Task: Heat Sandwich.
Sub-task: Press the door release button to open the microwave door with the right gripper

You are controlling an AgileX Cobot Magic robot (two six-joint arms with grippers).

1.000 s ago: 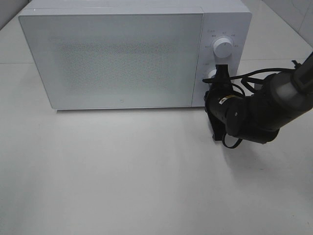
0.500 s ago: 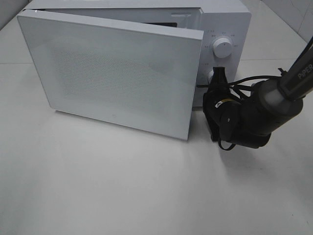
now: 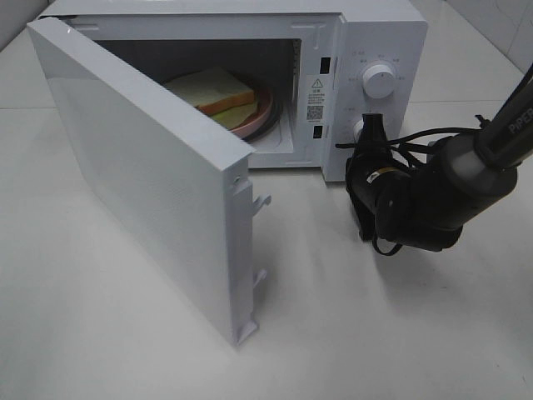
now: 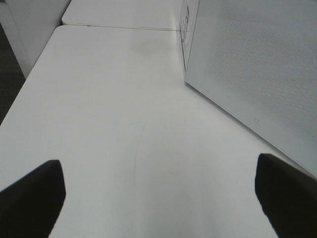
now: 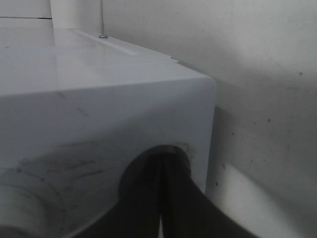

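The white microwave [image 3: 379, 33] stands at the back of the table with its door [image 3: 158, 175] swung wide open toward the front left. Inside, the sandwich [image 3: 215, 90], white bread with a tan crust, lies on a pink plate [image 3: 260, 115]. My right gripper [image 3: 372, 125] is shut, its tips against the lower round button of the control panel; the right wrist view shows the closed fingers [image 5: 148, 198] at that button. My left gripper [image 4: 158, 203] hangs open over bare table beside the door [image 4: 257, 64], holding nothing; it is out of the exterior high view.
An upper dial [image 3: 380, 81] sits above the pressed button. The open door reaches far out over the table's left-middle. The right arm [image 3: 433, 200] and its cables lie to the right of the microwave. A wall stands behind the table.
The microwave door went from shut to wide open, swinging out to the front left and revealing the sandwich on its plate. My right gripper stayed at the lower button.
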